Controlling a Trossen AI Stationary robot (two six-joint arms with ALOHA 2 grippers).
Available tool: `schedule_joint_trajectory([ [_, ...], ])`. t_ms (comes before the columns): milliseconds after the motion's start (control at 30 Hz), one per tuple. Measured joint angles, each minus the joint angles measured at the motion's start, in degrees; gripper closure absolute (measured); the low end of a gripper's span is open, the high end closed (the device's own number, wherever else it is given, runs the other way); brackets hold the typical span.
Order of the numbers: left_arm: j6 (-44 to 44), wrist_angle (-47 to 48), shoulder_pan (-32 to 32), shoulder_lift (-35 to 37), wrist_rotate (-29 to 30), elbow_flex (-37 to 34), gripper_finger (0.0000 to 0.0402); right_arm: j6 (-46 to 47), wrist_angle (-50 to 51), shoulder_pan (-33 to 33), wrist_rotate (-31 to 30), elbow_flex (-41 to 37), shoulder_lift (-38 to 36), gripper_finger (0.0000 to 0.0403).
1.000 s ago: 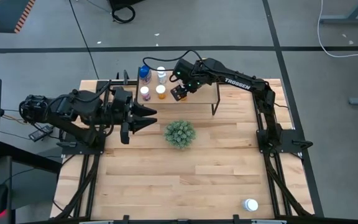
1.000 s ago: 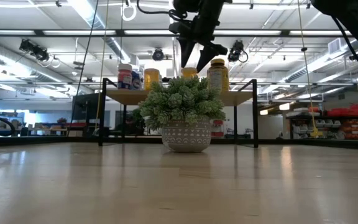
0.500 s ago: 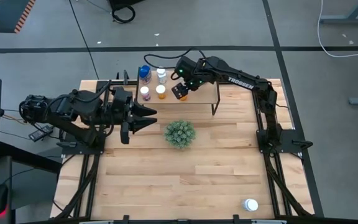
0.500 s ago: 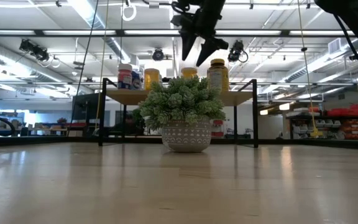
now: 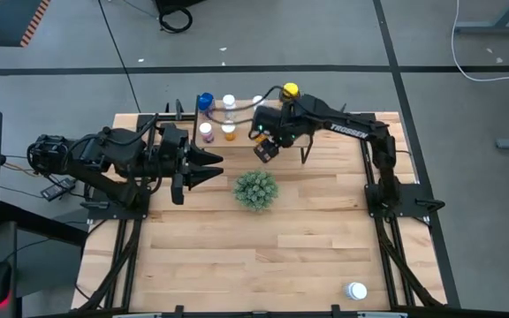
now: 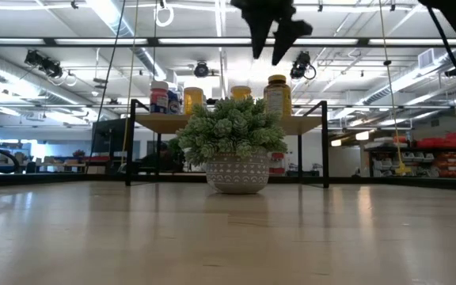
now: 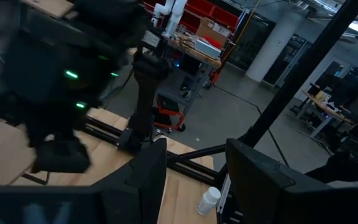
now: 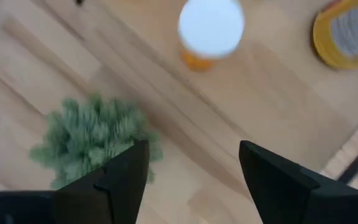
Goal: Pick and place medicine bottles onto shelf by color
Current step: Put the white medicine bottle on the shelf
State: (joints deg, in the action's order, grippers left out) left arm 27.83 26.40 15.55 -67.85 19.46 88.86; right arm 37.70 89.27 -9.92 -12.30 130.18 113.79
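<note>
The shelf (image 5: pixel 237 141) stands at the table's far edge on black legs. On it stand a blue bottle (image 5: pixel 205 101), white-capped bottles (image 5: pixel 229 102), a purple one (image 5: pixel 206 131), an orange one (image 5: pixel 229 131) and the amber yellow-capped bottle (image 5: pixel 290 90). My right gripper (image 5: pixel 265 148) hangs open and empty high above the shelf's near edge, fingers pointing down (image 6: pixel 274 39). Its wrist view looks down on the orange bottle (image 8: pixel 210 28) and the amber bottle's label. One white bottle (image 5: pixel 355 290) stands near the table's near right corner. My left gripper (image 5: pixel 210 168) waits open at the left.
A green spiky plant ball (image 5: pixel 255 190) in a white pot (image 6: pixel 236 172) sits mid-table, just in front of the shelf. Bare wooden tabletop spreads between the plant and the near edge. The left wrist view also catches the standing white bottle (image 7: pixel 207 200).
My right gripper has risen from among the bottles on the shelf and drawn back toward the table's near edge, staying open. The arm's shift has uncovered the yellow-capped bottle in the high view. The bottles have stayed in place.
</note>
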Motion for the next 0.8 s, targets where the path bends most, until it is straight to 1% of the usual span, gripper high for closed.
schedule_joint_trajectory([
  [167,0.0,0.1,0.07,0.0,0.0,0.0,0.023,5.74,0.78,5.68,-3.3,-0.1,-2.37,0.0145],
  [367,-0.35,0.55,0.07,0.0,0.0,0.0,0.0228,15.86,0.73,13.19,-5.82,-0.3,-3.62,0.0145],
  [500,-1.96,0.54,0.07,0.0,-0.02,0.0,0.0228,24.89,0.66,19.07,-5.48,-0.47,-3.14,0.0145],
  [667,-2.16,0.59,0.07,0.0,-0.02,0.0,0.0228,38.86,0.71,27.32,-5.12,-4.58,-3.1,0.0145],
  [800,-2.13,2.04,0.07,0.32,-0.04,0.0,0.0228,49.15,0.74,33.67,-1.8,-9.3,-3.14,0.0145],
])
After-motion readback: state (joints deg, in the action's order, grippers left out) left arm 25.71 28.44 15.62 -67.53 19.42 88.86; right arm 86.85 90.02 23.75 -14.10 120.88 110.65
